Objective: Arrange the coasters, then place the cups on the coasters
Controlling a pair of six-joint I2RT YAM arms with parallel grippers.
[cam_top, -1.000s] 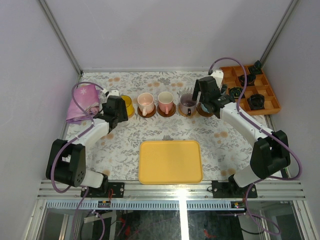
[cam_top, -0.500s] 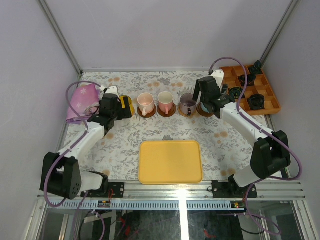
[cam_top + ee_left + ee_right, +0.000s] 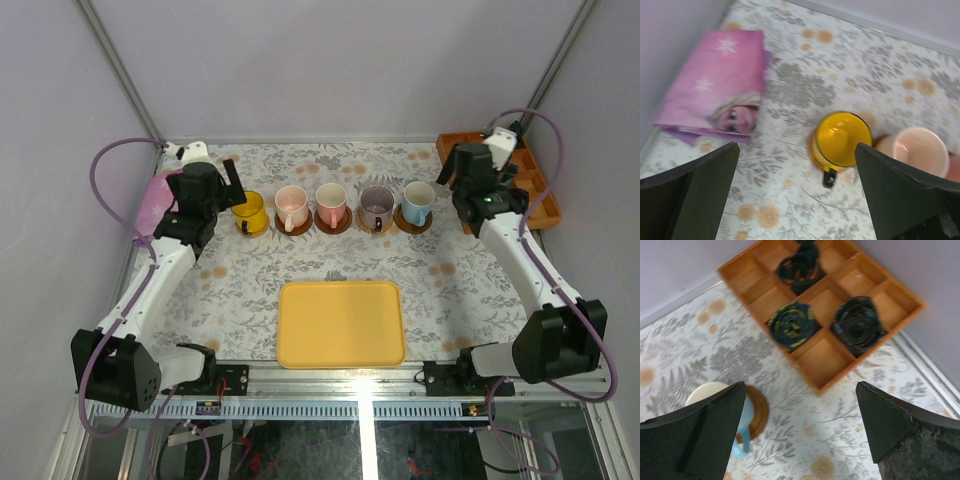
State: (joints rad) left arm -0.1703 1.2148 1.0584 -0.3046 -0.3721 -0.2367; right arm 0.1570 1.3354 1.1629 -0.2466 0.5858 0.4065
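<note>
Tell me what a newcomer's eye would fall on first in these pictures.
A row of five coloured cups, each on a brown coaster, runs across the far half of the floral table. Nearer the arms lies a bare, bright yellow tray. At the far corners sit a pink printed pack on the left and an orange compartment box on the right.
</note>
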